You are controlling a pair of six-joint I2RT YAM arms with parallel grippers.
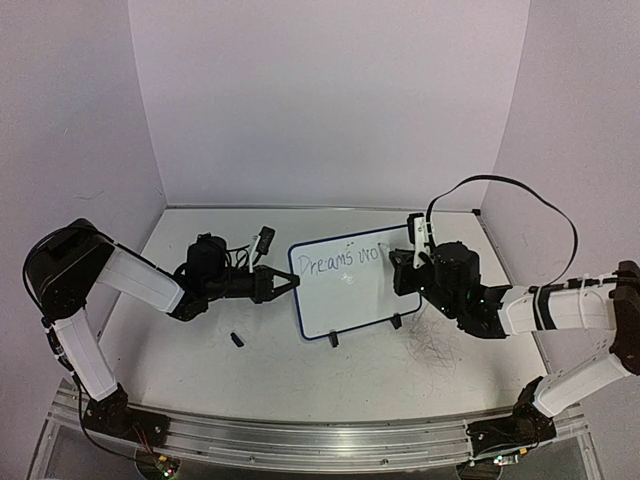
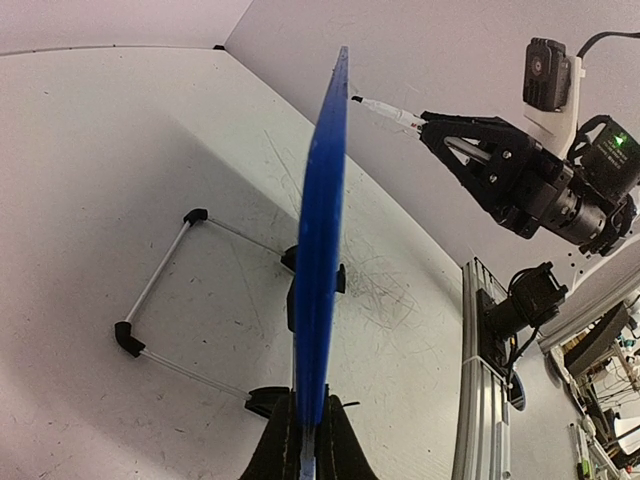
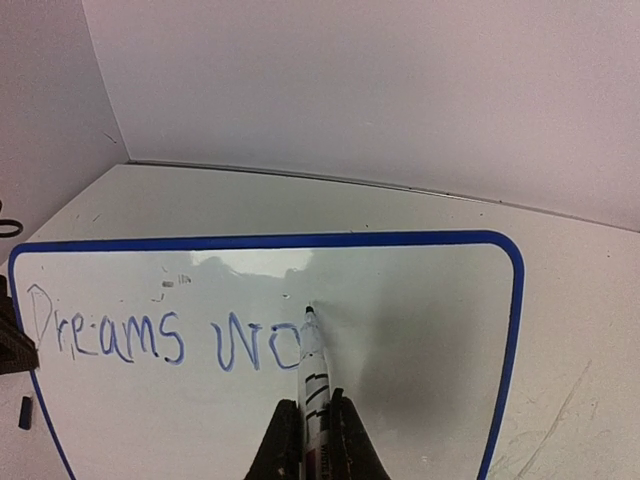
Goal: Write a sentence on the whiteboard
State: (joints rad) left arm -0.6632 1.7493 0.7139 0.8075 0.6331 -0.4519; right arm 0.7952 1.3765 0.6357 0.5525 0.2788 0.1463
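Note:
The whiteboard [image 1: 345, 290] stands upright on two black feet at the table's middle. Its blue rim shows edge-on in the left wrist view [image 2: 322, 250]. My left gripper [image 1: 283, 287] is shut on the board's left edge [image 2: 308, 440]. Blue handwriting [image 3: 150, 338] on the board reads "Dreams wo", also seen from above [image 1: 340, 260]. My right gripper [image 3: 315, 425] is shut on a white marker [image 3: 313, 380]. The marker's tip touches the board just right of the "o". In the top view the right gripper [image 1: 408, 262] is at the board's right side.
A small black marker cap [image 1: 238, 340] lies on the table in front of the left arm. Grey scribble scratches [image 1: 435, 350] mark the tabletop right of the board. The board's wire stand [image 2: 165, 290] sits behind it. Walls enclose the table at back and sides.

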